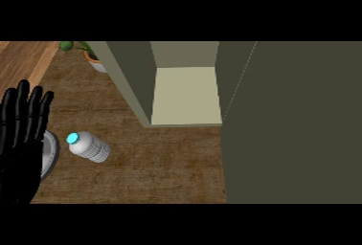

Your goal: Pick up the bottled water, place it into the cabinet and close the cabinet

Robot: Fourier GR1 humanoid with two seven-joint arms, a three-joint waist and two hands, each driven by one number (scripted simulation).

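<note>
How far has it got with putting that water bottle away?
Nothing looks done yet. The bottled water stands on the counter, untouched, while the left robot hand rests open beside it. The cabinet is open and its shelf bare. Still left: grasping, placing, closing the door.

Bottle [89, 147] lies lower left on counter [163, 162], beside plate [50, 155]. Open cabinet [185, 95] upper centre, its door [297, 124] filling right. Potted plant [90, 55] upper left. Left hand [21, 139] at left edge.

Bottled water [89, 147] on the counter [163, 162] beside the open left hand [21, 143], cabinet [185, 98] open beyond
</note>
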